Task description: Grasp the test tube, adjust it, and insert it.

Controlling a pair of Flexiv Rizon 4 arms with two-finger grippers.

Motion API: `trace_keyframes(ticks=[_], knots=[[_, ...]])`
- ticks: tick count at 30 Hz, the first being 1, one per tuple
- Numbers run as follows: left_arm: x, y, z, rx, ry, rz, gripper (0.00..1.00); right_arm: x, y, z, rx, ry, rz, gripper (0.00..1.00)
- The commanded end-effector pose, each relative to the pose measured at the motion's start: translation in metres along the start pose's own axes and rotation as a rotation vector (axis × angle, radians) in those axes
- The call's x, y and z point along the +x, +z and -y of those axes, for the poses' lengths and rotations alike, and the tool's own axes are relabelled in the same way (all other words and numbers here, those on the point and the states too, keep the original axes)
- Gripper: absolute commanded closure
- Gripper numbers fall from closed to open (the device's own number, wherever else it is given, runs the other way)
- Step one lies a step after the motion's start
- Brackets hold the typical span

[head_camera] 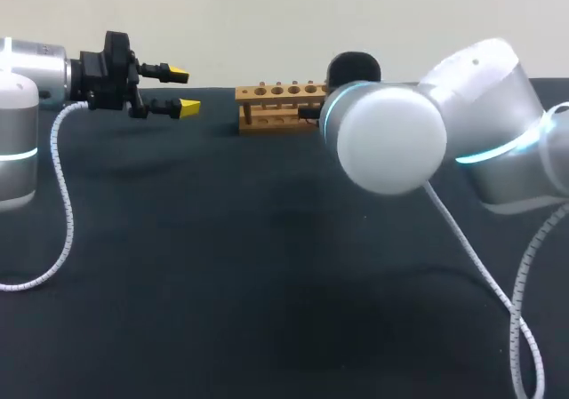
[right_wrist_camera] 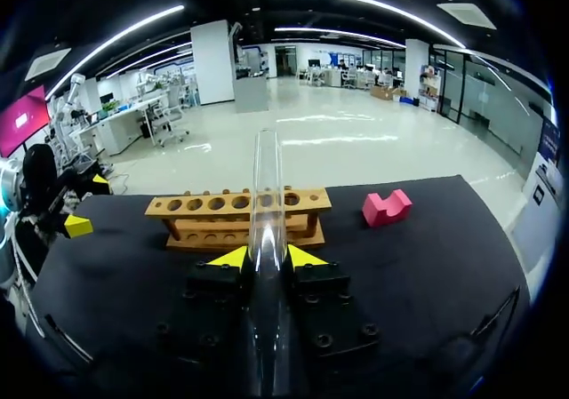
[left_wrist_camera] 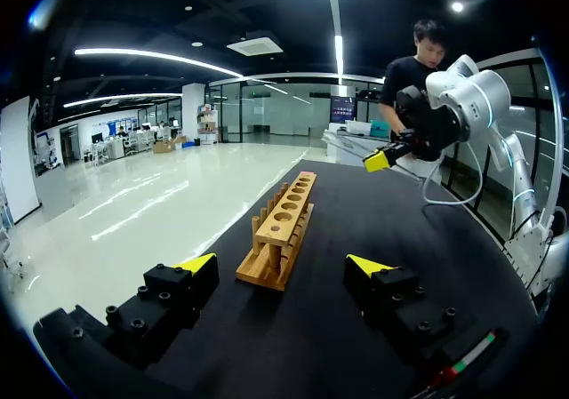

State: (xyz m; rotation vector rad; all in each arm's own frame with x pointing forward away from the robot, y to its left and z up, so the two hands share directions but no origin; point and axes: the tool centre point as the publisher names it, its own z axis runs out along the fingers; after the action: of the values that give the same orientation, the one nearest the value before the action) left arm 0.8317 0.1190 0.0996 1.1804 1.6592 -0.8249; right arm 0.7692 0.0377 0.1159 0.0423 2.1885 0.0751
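In the right wrist view a clear glass test tube [right_wrist_camera: 267, 195] lies along my right gripper [right_wrist_camera: 267, 257], whose yellow-tipped fingers are shut on it from both sides. The tube's far end points at the wooden rack [right_wrist_camera: 238, 217] just ahead. The rack [head_camera: 277, 106] with its row of holes stands at the table's far middle. In the head view my right arm's white elbow [head_camera: 391, 137] hides its gripper and the tube. My left gripper [head_camera: 184, 91] hovers open left of the rack, holding nothing. The left wrist view shows the rack [left_wrist_camera: 280, 230] ahead of my left gripper [left_wrist_camera: 284, 263].
A pink notched block [right_wrist_camera: 387, 207] lies on the dark cloth on one side of the rack, near its end away from my left arm. White coiled cables [head_camera: 60, 203] hang from both arms over the table's sides.
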Motion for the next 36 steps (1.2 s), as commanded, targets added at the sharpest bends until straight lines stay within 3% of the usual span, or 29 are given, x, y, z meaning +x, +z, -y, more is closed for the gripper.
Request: trace_keyframes(ticks=[1,13,36], knots=[[0.001,-0.001,0.000,-0.001,0.003,0.004,0.00,-0.003,0.019,-0.005,-0.011,-0.015,-0.026,1.00],[0.001,-0.001,0.000,-0.001,0.003,0.004,0.00,0.001,0.047,-0.009,-0.071,-0.068,-0.101,1.00],[0.001,-0.001,0.000,-0.001,0.003,0.004,0.00,0.011,0.078,-0.004,-0.089,-0.058,-0.228,1.00]])
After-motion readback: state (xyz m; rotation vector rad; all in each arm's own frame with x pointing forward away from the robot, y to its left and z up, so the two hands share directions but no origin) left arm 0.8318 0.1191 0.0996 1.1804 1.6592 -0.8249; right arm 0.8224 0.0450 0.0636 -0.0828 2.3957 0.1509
